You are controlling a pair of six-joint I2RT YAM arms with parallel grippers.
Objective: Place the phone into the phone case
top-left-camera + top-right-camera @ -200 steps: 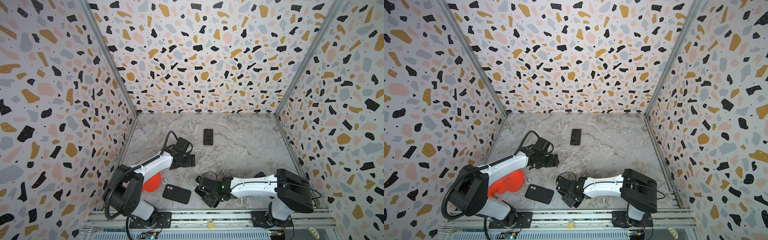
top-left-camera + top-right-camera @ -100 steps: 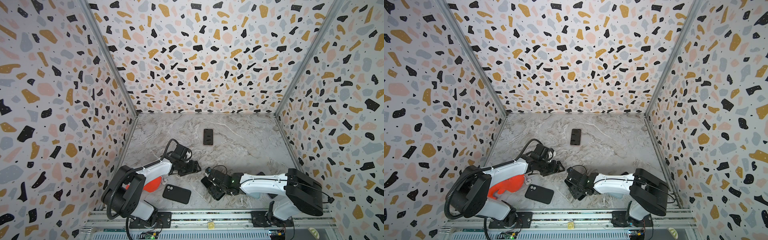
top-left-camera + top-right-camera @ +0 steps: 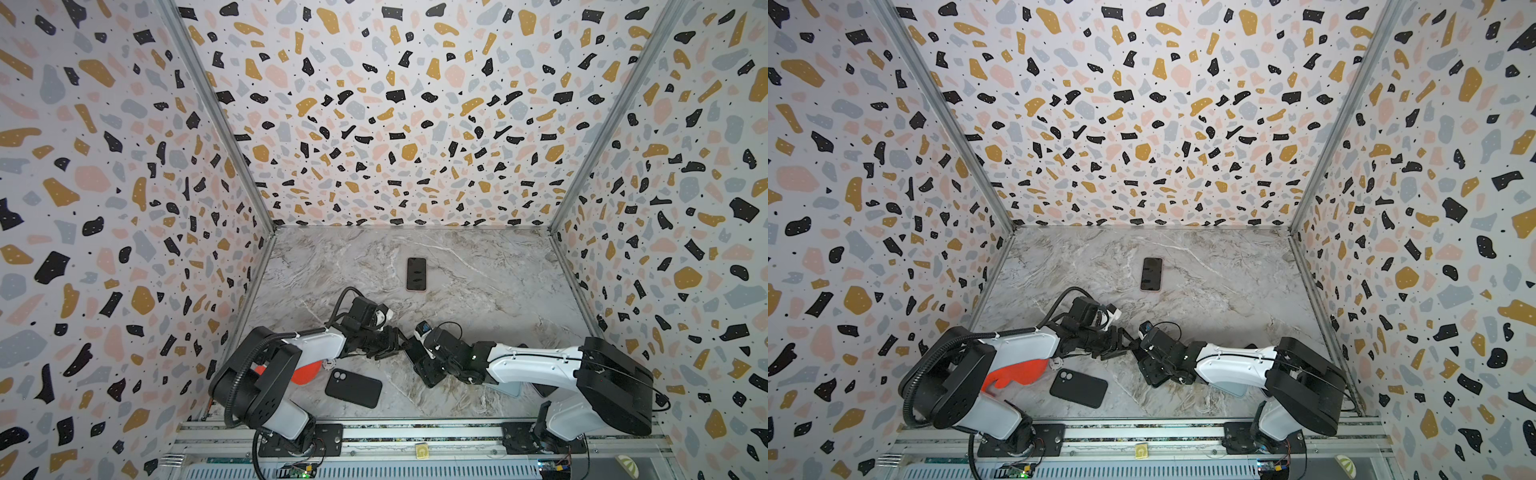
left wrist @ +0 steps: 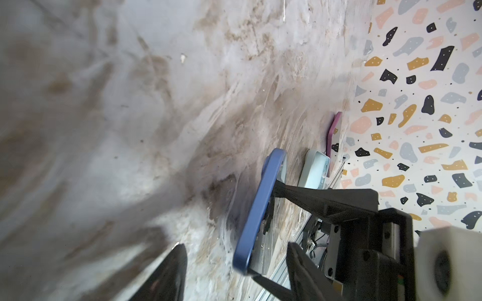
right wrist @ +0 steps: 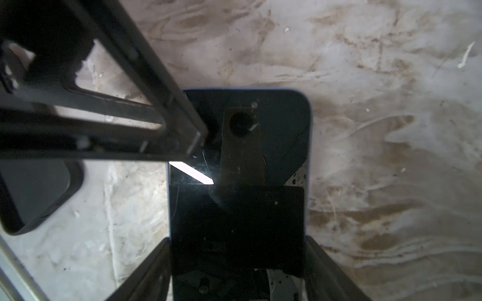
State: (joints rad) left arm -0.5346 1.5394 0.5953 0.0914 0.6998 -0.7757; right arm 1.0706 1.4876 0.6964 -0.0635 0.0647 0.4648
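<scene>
A marble-patterned table (image 3: 478, 266) is sitting inside speckled terrazzo walls (image 3: 395, 124). Nearest the front edge, a matte black rectangular phone case (image 3: 353, 388) is lying flat, its camera cutout facing up. An orange-red plastic piece (image 3: 307, 372) is showing just left of that case, under the left arm. Behind the case and a little to its right, the right end effector (image 5: 237, 242) is clamping a slim blue-rimmed phone (image 5: 240, 161) with a dark glass face by its two long edges, holding it off the table. The left end effector (image 4: 236, 250) is straddling the free end of the blue-rimmed phone with its fingers (image 4: 172, 276) spread; one fingertip is reaching the glass, while a gap is showing on the other side. Further right of the case, a pale teal case (image 4: 314, 169) and a purple case (image 4: 332, 135) are lying near the wall. Well behind the black case, a black-screened phone with a pinkish rim (image 3: 416, 273) is resting flat.
</scene>
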